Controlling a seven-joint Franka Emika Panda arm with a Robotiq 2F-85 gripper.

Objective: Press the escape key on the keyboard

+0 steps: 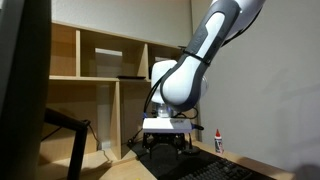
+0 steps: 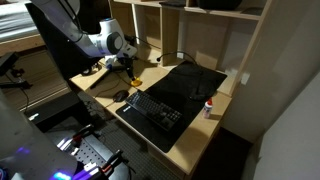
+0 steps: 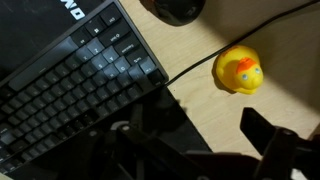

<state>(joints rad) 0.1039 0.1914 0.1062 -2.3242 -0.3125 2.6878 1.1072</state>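
The black keyboard [image 3: 70, 85] fills the left of the wrist view, and one of its corners lies just ahead of my left finger. It also shows on the desk in both exterior views [image 2: 155, 110] [image 1: 215, 170]. My gripper [image 3: 205, 150] is open and empty. It hangs above bare wood beside that keyboard corner, without touching the keys. In the exterior views the gripper [image 2: 129, 68] [image 1: 165, 147] points down over the end of the desk by the shelves. The single keys are too small to read.
A yellow rubber duck [image 3: 240, 70] sits on the wood ahead of my right finger. A black mouse [image 3: 175, 10] lies beyond it, the keyboard's cable crossing the desk. A black mat [image 2: 192, 80] and a small red-capped bottle [image 2: 209, 107] lie past the keyboard. Wooden shelves [image 1: 100, 70] stand behind.
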